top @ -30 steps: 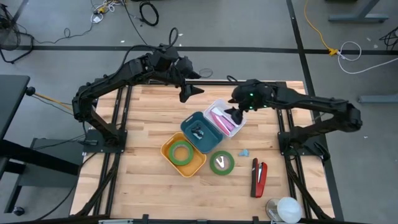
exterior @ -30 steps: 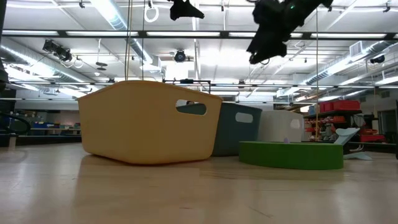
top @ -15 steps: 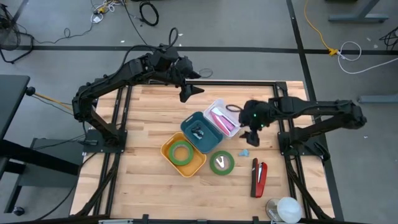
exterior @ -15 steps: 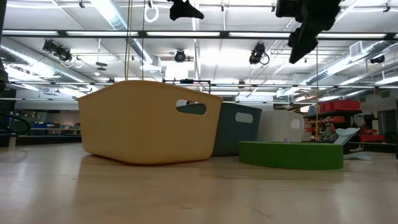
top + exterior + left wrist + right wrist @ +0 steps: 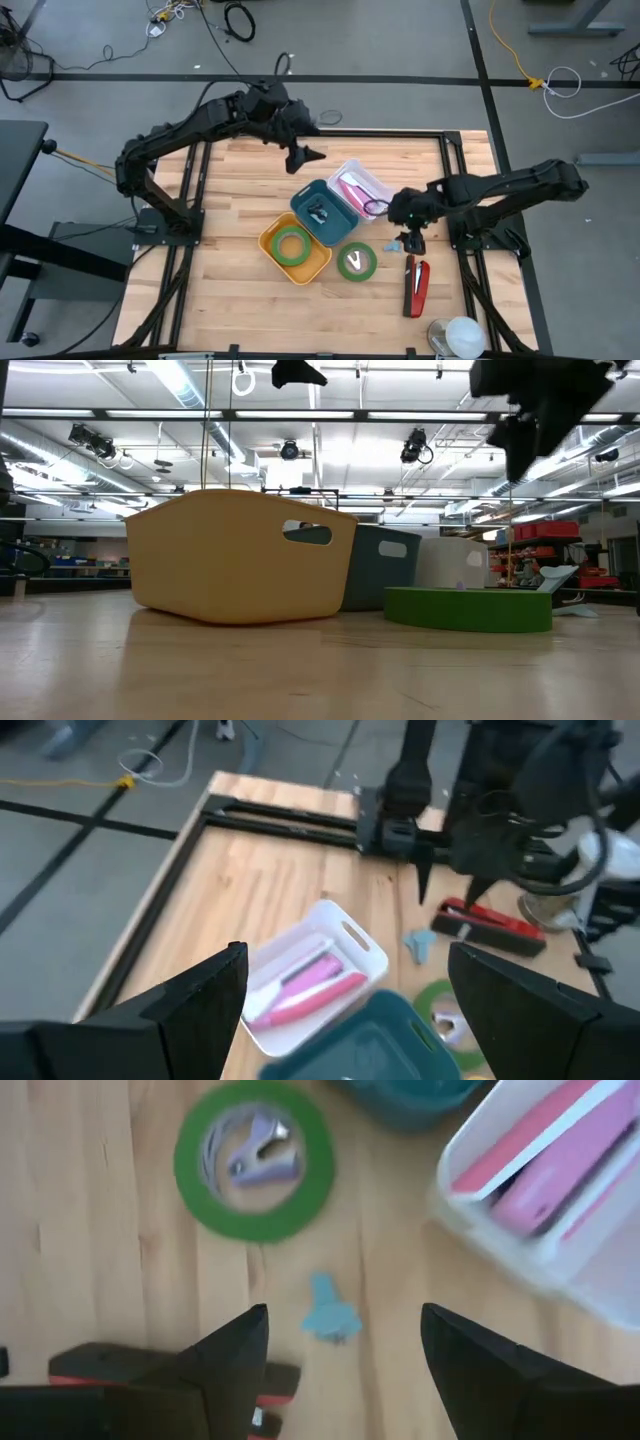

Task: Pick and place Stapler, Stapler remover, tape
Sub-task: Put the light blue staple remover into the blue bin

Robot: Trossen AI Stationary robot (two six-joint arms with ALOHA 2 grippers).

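Bright, even overhead light. In the low view, ceiling strip lights (image 5: 190,385) glare at upper left. The right wrist view is softly blurred; shadows stay faint.

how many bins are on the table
3: a yellow bin nearest the table's front, a teal bin touching it behind, and a white bin beyond that, all in a diagonal row.

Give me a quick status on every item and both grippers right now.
Left gripper: open, raised behind the bins.
Right gripper: open, above the blue staple remover.
Pink stapler: in the white bin.
Red stapler: lying on the table.
Green tape roll: in the yellow bin.
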